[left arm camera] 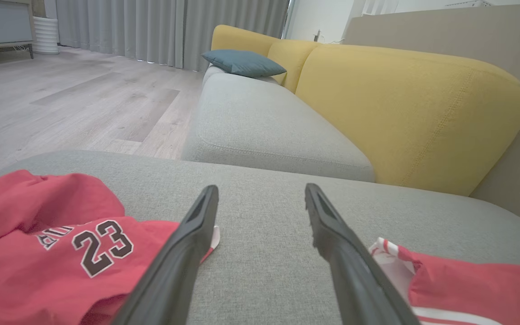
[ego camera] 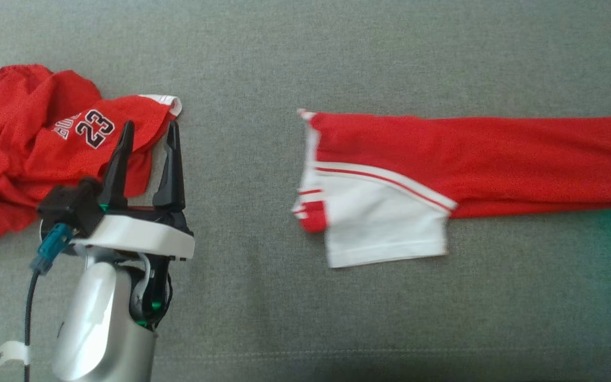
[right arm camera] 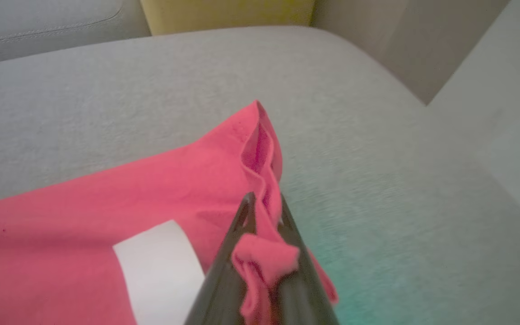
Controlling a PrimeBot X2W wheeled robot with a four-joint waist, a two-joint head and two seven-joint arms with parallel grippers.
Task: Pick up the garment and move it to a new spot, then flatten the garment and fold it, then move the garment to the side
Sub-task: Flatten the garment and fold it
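**Deep Pinch on Red Garment Leaves Little Room for a Slip**

On the grey sofa cushion (ego camera: 263,63), the right gripper (right arm camera: 264,203) has its fingers pressed together on a thick bunched fold of red cloth at the right-hand end of the red-and-white garment (ego camera: 470,159). The garment lies stretched flat across the cushion's right half, its white panel toward the middle and its pinched end toward the cushion's right edge.

The left gripper (ego camera: 150,127) hangs with fingers spread wide and holding nothing, at the cushion's left side. Its fingertips are over the edge of a crumpled red jersey (ego camera: 29,154) bearing the number 23.

The bite looks deep: a thick bunch of cloth runs well back between the fingers, so a quick lift is unlikely to let the slick fabric slide out. It has also caught more than one layer, so the piece is less likely to fall open as it rises. A pull from this one end alone would likely drag and wrinkle the rest. If the left fingers drop where they are, they could snag the jersey instead.
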